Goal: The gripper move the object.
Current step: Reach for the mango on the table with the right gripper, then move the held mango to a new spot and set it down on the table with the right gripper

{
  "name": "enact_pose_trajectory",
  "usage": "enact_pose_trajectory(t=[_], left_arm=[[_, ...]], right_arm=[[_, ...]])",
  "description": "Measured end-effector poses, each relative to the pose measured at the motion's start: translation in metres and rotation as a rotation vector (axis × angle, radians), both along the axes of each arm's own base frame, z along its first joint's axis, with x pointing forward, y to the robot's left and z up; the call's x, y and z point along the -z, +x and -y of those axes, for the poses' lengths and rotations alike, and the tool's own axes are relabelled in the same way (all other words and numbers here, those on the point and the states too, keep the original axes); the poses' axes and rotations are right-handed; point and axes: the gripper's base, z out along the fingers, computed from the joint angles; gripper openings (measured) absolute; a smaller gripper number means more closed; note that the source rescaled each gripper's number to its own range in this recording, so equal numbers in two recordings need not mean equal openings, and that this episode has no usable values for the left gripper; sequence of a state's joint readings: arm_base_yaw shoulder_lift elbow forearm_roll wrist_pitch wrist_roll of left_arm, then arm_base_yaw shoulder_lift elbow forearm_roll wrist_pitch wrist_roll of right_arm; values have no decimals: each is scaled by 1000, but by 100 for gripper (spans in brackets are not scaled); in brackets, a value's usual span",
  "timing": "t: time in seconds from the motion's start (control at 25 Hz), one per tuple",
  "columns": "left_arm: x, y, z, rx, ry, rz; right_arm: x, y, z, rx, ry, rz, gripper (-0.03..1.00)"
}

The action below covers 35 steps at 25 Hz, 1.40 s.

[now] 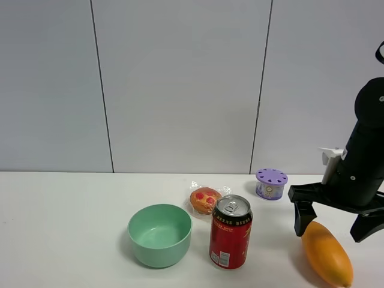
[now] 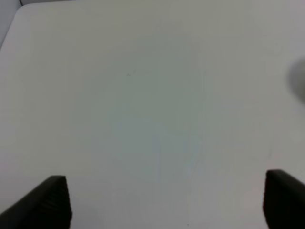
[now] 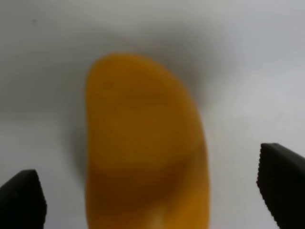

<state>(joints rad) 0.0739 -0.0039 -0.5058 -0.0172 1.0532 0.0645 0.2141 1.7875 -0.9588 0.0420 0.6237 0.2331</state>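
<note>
So the right gripper [image 1: 329, 234] is spread wide, with nothing in it. It hangs over the mango [image 1: 327, 255], one black finger [image 1: 298, 227] just beside the fruit's far end and the other out past its far side. The mango itself lies on the white table [image 1: 60, 210], off to the right of the red can [image 1: 230, 234] and a bit nearer the camera.

The right wrist view is the useful one here. It shows bare table between the fruit and each serrated fingertip, so no contact on either side. From the high camera that near finger looks like it could be brushing the skin, and I honestly couldn't tell from there alone.

The left gripper [image 2: 164, 200] only turns up in its own wrist view: fingers wide apart, empty, just plain tabletop under them.

The high camera alone shows the rest. There's a green bowl [image 1: 159, 234] just left of the can, a wrapped muffin [image 1: 204, 199] right behind the can, and a purple container [image 1: 271, 183] behind it to the right.
</note>
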Motion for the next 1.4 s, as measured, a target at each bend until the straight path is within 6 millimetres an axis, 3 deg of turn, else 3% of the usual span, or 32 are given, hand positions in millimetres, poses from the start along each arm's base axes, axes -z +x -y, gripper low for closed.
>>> enact_pose_trajectory(t=[0.2,0.52,0.64,0.8,0.84,1.24,1.4], left_arm=[[0,0,0,0,0,0],[0,0,0,0,0,0],[0,0,0,0,0,0],[0,0,0,0,0,0],[0,0,0,0,0,0],[0,0,0,0,0,0],[0,0,0,0,0,0]], right_arm=[[18,-1,-8,-24,-13,-56,96],[21,-1,-6,-49,-40,-60,88],[21,0,-5,-59,-50,-58,66],[21,0,-5,-64,-55,-57,6],[21,0,-5,-66,-57,-56,0],[20,-3,-4,-108,-72,-80,0],[-4,-8,-3,-145,-69,-53,0]])
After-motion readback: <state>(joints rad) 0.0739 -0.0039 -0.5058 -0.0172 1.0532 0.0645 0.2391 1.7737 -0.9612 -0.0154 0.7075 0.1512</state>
